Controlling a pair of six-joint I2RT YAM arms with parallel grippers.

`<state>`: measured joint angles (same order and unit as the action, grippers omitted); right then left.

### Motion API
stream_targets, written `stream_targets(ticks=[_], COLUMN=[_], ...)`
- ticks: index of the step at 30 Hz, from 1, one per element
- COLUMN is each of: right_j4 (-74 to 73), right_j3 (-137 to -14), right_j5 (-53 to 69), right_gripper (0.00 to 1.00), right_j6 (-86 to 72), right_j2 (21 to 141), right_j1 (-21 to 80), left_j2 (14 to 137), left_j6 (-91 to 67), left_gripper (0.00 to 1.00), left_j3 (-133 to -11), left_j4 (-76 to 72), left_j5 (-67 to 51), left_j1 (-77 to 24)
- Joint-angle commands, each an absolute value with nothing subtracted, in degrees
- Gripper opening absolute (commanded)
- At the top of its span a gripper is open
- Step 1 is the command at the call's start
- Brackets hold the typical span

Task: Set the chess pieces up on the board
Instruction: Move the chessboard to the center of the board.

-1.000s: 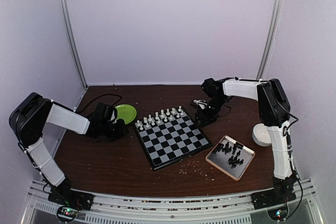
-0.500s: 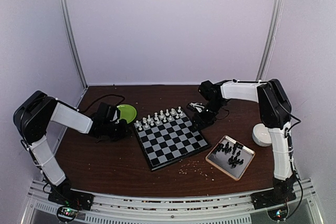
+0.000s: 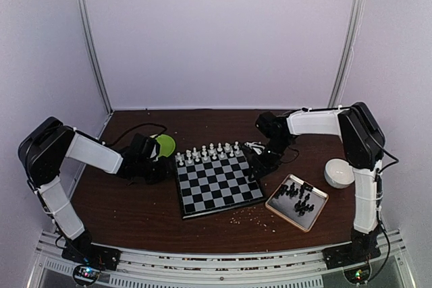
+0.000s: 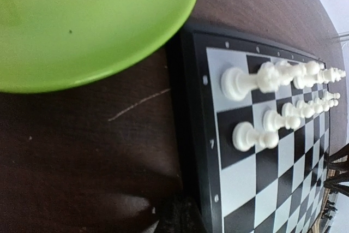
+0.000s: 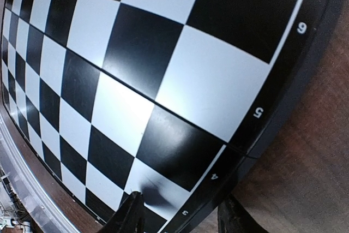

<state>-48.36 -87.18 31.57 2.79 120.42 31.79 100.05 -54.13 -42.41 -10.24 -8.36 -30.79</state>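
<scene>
The board lies mid-table, with white chess pieces in two rows along its far side. Black chess pieces are heaped in a tray. My left gripper is low at the board's left edge. In the left wrist view it is shut, its dark tip against the black border beside the board and the white pieces. My right gripper is at the board's right edge. In the right wrist view it is open, one finger over the board and the other outside the rim.
A green plate lies just left of the board's far corner. The tan-rimmed tray is right of the board, and a white round object is beyond it. Small crumbs dot the table near the board's front.
The board has turned from a skewed angle to sit squarer to the table edge. Both grippers have come nearer and inward, staying at its left and right edges.
</scene>
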Motion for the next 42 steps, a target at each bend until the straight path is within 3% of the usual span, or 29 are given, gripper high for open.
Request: stream_targets(ticks=[1,9,29,37,42], right_j4=[-47.3,-41.9,-41.8,-41.2,-40.9], right_j3=[-83.2,-76.9,-72.2,-71.7,-70.9], right_j5=[34.2,35.0,35.6,33.7,28.0], right_gripper=[0.46,0.48,0.47,0.47,0.51], right_j6=[2.3,0.5,3.2,2.5,2.8], right_j2=[118.1,111.5,109.9,108.0,101.6], right_j1=[34.4,37.2,41.9,42.5,42.0], left_j2=[98.4,93.9,86.5,83.5,75.8], left_j6=[-53.8,-54.3,-54.7,-54.5,-50.5], left_gripper=[0.00,0.00,0.00,0.00,0.00], left_j3=[-41.4,-40.4,-38.1,-36.3,-39.1], left_j4=[-9.1,-3.2,7.3,9.7,19.5], left_j5=[-8.0,-3.5,3.2,7.9,14.6], left_j1=[-34.6,-39.9,-54.0,-54.3,-54.3])
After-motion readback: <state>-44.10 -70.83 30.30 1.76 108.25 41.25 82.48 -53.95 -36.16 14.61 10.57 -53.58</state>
